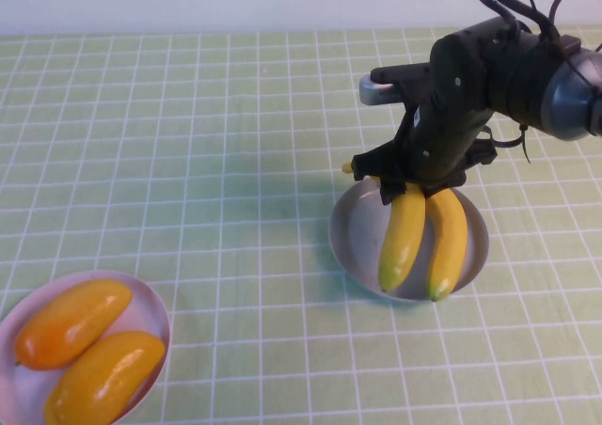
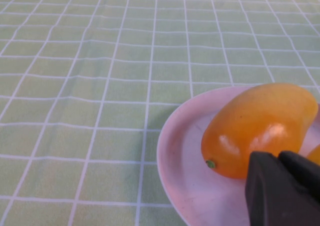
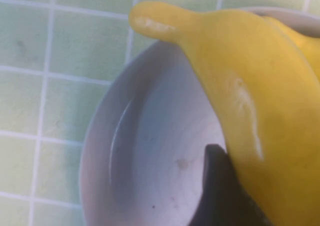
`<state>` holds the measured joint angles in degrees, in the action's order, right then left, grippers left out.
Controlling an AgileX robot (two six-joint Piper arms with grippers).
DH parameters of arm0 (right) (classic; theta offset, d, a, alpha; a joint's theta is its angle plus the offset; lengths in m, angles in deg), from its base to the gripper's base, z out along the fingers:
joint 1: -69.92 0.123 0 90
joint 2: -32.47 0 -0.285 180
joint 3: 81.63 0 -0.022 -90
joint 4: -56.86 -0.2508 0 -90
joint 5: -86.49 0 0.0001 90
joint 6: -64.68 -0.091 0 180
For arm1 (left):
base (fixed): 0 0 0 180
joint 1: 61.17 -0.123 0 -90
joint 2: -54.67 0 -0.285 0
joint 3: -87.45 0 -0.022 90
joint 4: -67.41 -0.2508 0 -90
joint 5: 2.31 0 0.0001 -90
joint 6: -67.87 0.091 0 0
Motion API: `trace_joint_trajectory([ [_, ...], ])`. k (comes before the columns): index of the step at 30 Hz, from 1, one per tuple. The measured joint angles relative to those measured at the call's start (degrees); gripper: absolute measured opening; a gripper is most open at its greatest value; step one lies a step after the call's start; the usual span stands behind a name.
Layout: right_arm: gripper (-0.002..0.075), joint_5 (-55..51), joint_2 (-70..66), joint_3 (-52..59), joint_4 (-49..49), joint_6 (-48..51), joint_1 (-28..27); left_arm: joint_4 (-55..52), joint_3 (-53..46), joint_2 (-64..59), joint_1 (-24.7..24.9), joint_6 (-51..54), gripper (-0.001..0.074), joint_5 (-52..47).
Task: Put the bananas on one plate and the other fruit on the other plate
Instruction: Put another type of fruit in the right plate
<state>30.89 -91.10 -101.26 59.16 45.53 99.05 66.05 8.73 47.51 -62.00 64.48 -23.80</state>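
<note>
Lying on the pink plate [image 1: 150, 305], two mangoes [image 1: 73, 322] sit just ahead of the closed, empty left gripper [image 2: 285, 188]. Farther off, the right gripper [image 1: 406, 182] clasps one of two bananas [image 1: 403, 232] over the grey plate [image 1: 350, 242].

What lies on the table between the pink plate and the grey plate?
Nothing: in the high view, only bare checked cloth separates the pink plate from the grey plate.

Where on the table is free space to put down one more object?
The checkered cloth is bare between the pink plate with two mangoes and the grey plate, also along the far edge. Crowded: the grey plate, where the right gripper sits at the bananas. The left gripper hovers shut just short of the pink plate.
</note>
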Motion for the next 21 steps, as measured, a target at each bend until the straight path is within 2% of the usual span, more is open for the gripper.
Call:
trace_joint_trajectory([
  [18,0.0331,-4.96,-2.99,0.13,1.66,1.19,-0.62,0.0,0.0,0.0,0.0,0.0,0.0001,0.0],
  [21,0.0357,-5.78,-2.99,0.13,1.66,1.19,-0.62,0.0,0.0,0.0,0.0,0.0,0.0001,0.0],
])
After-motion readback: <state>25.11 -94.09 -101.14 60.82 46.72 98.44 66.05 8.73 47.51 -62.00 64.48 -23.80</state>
